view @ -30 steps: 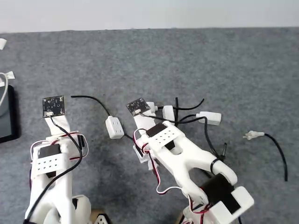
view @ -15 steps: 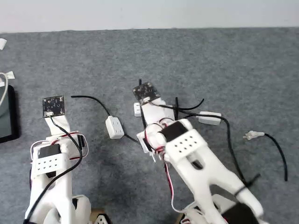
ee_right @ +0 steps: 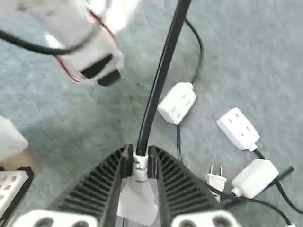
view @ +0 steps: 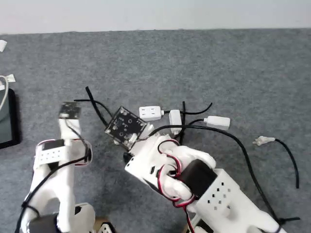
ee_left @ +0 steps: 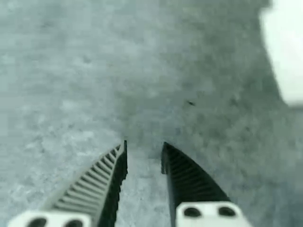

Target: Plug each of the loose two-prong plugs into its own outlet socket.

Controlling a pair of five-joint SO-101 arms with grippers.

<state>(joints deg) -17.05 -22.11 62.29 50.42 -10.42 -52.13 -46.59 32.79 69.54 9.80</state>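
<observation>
- Grey felt tabletop (view: 243,68), cords strewn about its middle.
- My right gripper (ee_right: 139,149): clenched on a white two-prong plug (ee_right: 137,194), whose black cord (ee_right: 161,75) runs lengthwise out past my fingertips.
- White outlet socket (ee_right: 176,103): ahead of those jaws, just beside the cord, near the tabletop's middle; my right arm is nearer.
- My left gripper (ee_left: 144,143): slightly parted, empty, over bare felt.

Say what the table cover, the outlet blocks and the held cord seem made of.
Table cover: grey felt or low carpet, by its matte, fuzzy speckle. Outlet blocks: white moulded plastic, smooth, slight sheen. Cord: black, likely rubber or vinyl sheath, smooth and bending.
</observation>
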